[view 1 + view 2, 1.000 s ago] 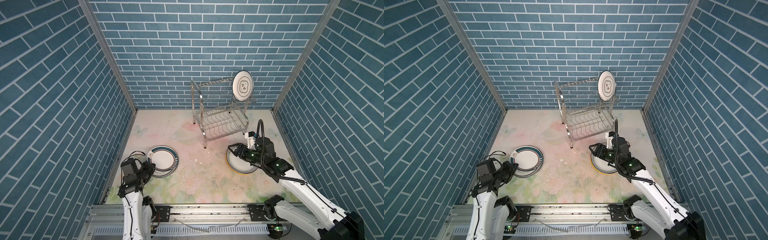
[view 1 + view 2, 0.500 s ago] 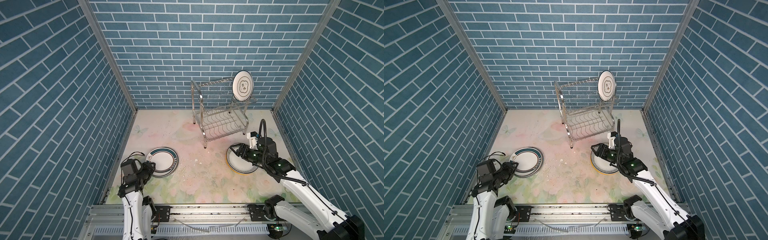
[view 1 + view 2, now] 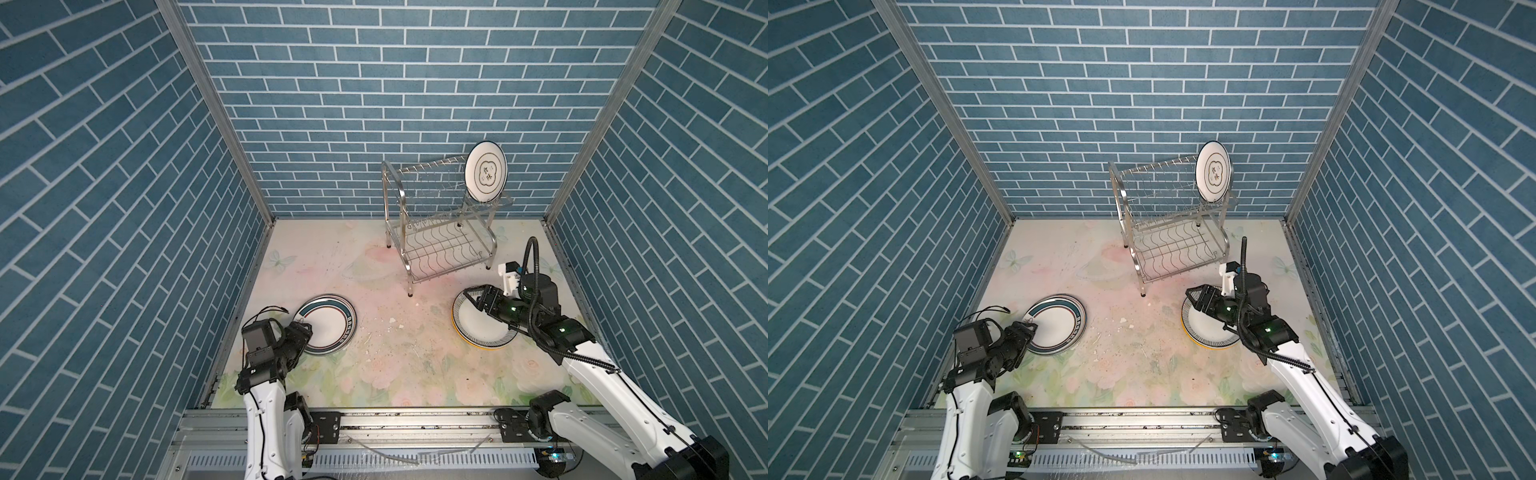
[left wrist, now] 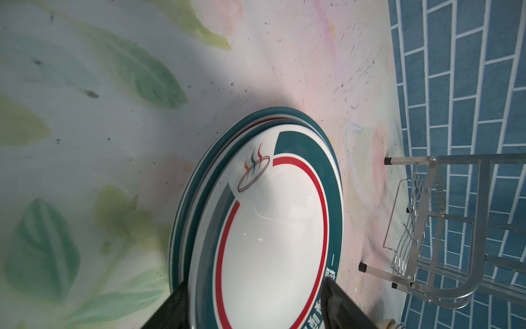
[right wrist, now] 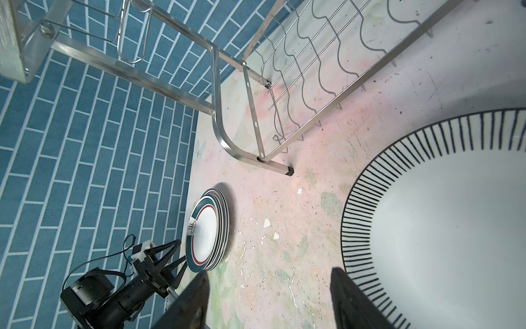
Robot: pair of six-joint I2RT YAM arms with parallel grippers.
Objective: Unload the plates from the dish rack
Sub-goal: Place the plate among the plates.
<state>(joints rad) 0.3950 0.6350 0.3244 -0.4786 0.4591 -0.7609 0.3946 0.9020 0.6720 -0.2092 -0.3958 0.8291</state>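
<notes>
Overhead, in both top views, the dish rack stands at the back of the counter, with one white plate upright at the end of its upper tier. A green-banded stack lies flat on the counter by the left arm. A black-striped plate lies flat under the right arm.

From the left wrist, the left fingers stand apart, with the near rim of the stack's top plate between them.

From the right wrist, the right fingers are likewise apart. Bare counter shows between them, and one finger is just beside the striped rim.
</notes>
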